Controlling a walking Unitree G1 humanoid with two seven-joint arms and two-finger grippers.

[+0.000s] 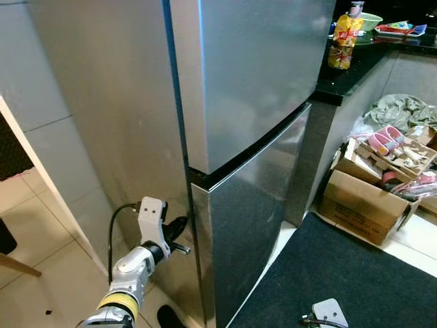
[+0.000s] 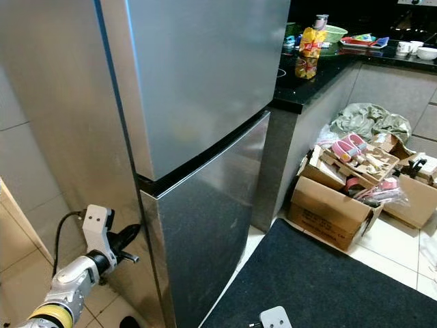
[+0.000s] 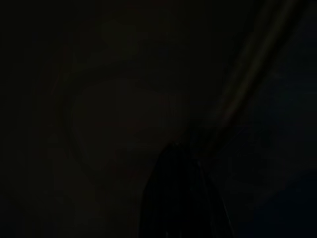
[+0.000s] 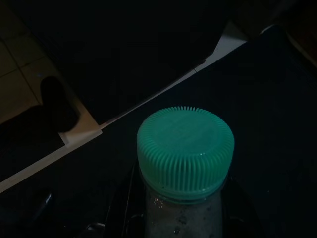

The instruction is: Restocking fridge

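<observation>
Down low, gripping a bottle (image 4: 184,153) with the right gripper (image 4: 181,225), closed tight on both sides of it. Looks like a clear bottle with a green cap with little ridges, standing straight up in the grip. Held above the dark mat (image 1: 341,273), close to the mat's edge, where the light floor (image 4: 29,89) starts.

Over on the other side, reaching with the left gripper (image 1: 179,236) up to the left front corner of the fridge (image 1: 252,102). Right beside the top of the lower door (image 1: 246,225), just under the dark line between the two doors. Cannot tell if open or closed, and cannot tell if touching the fridge. Very dark in the left wrist view, nothing clear to pick out.

Both silver fridge doors shut.

Farther out, to the right of the fridge, a black counter (image 1: 355,68). Near the counter's front edge, a yellow snack bag (image 1: 347,31). Behind that, a green bowl (image 1: 369,20).

Down on the floor below the counter, past the mat's far edge, a cardboard box (image 1: 362,205) stuffed full of things.
</observation>
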